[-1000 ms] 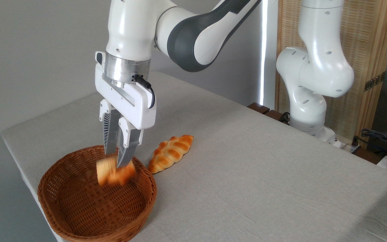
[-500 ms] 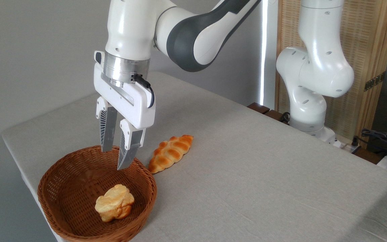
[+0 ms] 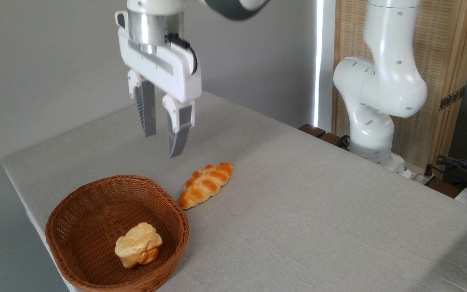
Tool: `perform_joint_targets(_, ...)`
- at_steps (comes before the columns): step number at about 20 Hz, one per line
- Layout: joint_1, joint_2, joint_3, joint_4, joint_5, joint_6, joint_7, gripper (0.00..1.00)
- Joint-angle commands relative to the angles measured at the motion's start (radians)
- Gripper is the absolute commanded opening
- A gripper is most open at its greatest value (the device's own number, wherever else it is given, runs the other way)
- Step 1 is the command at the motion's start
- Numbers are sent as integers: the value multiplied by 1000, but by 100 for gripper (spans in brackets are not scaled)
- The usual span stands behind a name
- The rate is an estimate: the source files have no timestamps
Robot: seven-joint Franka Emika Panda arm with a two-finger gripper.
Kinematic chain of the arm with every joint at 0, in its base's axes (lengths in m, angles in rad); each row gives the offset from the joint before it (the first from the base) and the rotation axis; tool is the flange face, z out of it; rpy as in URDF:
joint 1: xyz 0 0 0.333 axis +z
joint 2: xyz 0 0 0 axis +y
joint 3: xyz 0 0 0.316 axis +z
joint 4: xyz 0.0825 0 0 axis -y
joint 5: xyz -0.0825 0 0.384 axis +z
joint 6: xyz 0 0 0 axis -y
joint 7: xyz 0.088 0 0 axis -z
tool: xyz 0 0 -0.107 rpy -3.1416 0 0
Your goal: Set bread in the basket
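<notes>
While the pincer point(image 3: 162, 146) hangs released and empty above the surface point(image 3: 298, 202), the bread point(image 3: 138, 245) lies inside the basket point(image 3: 61, 227), toward six o'clock from the fingertips, well apart.

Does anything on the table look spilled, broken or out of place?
Nothing stands out. The bread lies inside the basket, the braided loaf lies intact on the table just beside the rim, and the pincer hangs open and empty above them.
</notes>
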Motion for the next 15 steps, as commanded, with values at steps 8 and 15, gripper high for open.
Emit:
perform_joint_targets(8,-1,5,-4,63,123,-170,-72,100)
perform_joint_targets(15,-1,13,-4,60,158,-165,-69,100)
